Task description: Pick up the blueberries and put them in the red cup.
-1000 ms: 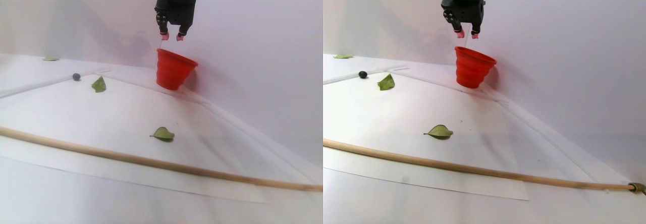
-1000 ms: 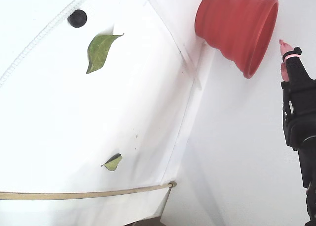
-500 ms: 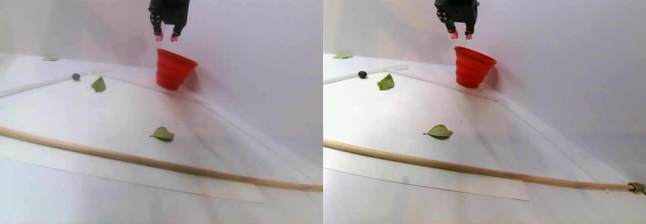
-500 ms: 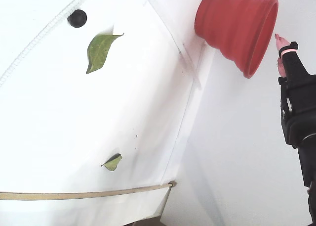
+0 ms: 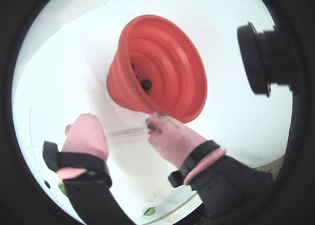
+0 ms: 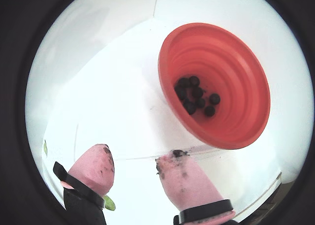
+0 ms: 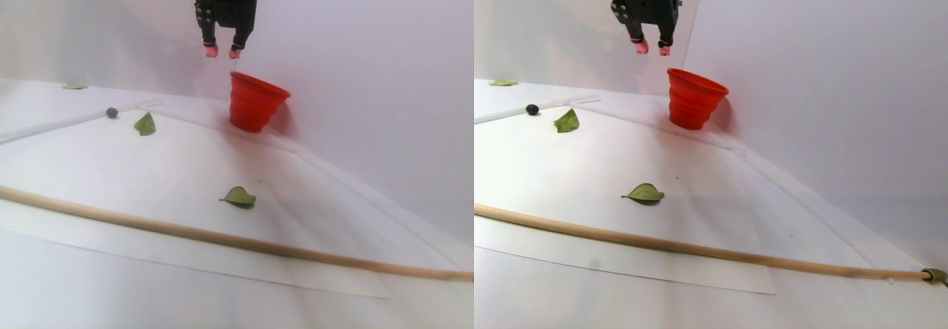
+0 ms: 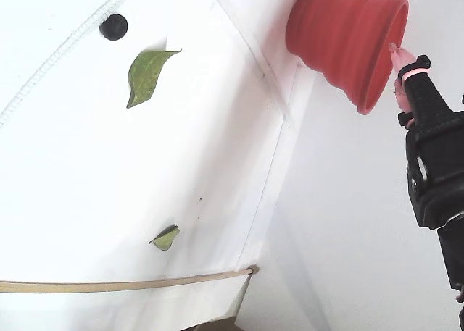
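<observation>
Gripper (image 7: 220,52) has shifted left of the red cup (image 7: 254,104) — fingers spread, empty.
Blueberries (image 6: 196,95) lie inside the cup; one berry (image 7: 112,112) sits well left of it.

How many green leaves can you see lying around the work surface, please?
3 in the stereo pair view: one leaf beside the loose blueberry, one mid-sheet near the wooden rod, and one far back left. Others may lie outside the frame.
</observation>
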You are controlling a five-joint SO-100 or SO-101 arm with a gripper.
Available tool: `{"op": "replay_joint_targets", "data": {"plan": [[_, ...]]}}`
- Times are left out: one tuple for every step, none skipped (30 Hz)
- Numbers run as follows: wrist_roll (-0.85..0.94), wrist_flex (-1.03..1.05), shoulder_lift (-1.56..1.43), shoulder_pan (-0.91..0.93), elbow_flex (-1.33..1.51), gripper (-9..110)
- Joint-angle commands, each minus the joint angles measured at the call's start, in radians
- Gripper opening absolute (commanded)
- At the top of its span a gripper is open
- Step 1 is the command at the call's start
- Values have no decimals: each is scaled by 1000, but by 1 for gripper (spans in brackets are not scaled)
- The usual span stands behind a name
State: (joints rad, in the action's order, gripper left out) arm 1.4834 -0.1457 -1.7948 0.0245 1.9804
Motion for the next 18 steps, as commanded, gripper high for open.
{"op": "replay_joint_targets", "data": {"plan": [[-5,12,-147,-3,-3,17],[-3,12,-155,-9,8,17],[-2,18,-163,-14,17,17],[-2,28,-170,-20,21,17],[-8,38,-175,-26,25,17],[-12,52,-179,-31,26,17],[-15,64,-184,-37,31,17],[-17,67,-186,-43,37,17],[-18,67,-190,-49,48,17],[-18,71,-195,-55,57,17],[-17,72,-198,-63,64,17],[-15,72,-198,-67,72,17],[-14,72,-199,-74,81,17],[-14,75,-201,-78,89,17],[-14,78,-202,-84,94,17],[-15,84,-202,-91,97,17],[-17,91,-202,-97,98,17],[-18,95,-202,-101,101,17]]}}
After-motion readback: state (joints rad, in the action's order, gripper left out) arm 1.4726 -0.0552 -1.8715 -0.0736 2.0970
